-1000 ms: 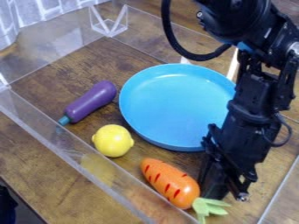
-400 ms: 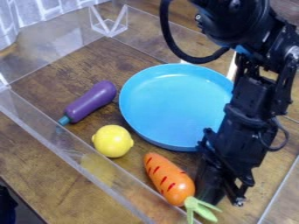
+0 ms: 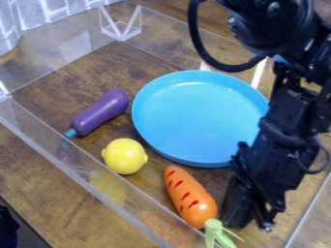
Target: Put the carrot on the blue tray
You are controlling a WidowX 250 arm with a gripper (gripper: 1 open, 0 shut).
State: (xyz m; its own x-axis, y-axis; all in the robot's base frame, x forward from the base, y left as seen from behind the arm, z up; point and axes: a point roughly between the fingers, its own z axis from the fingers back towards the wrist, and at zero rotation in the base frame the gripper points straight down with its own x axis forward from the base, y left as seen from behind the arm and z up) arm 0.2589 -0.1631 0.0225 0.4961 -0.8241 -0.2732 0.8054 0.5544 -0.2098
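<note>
Gripper (image 3: 249, 217) sits pressed together just beside the carrot (image 3: 189, 196) leafy end; hold unclear. It should confirm grip, lift clear, then lower gently inside the blue tray (image 3: 195, 116) rim.

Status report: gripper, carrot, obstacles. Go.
Gripper shut, low by leafy end of carrot; grip unclear. Carrot on table, off tray. Lemon, eggplant lie left, clear of the path.
</note>
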